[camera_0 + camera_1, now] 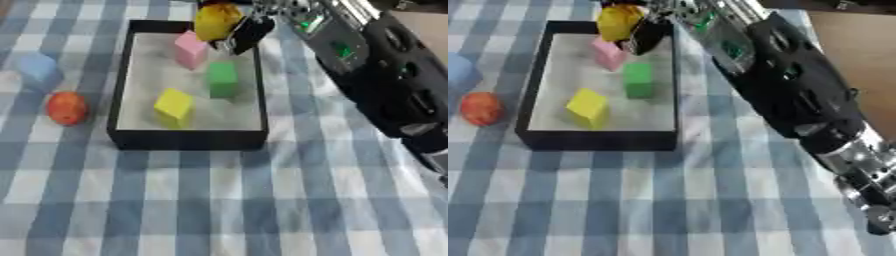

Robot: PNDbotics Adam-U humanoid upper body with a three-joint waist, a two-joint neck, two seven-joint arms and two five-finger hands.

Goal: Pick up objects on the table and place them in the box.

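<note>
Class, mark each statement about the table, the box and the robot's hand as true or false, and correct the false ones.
1. The box holds a pink block, a green block and a yellow block. True.
2. The orange ball lies inside the box. False: it lies on the cloth, left of the box.
3. The right hand holds a yellow object over the box's far end. True.
4. The blue object sits right of the box. False: left.

Right arm (789,95) slants across the box's (128,75) right side, blocking entry there. Inside, the pink block (190,48), green block (222,79) and yellow block (173,106) leave bare floor along the left wall. Checked cloth (219,200) in front lies open.
</note>
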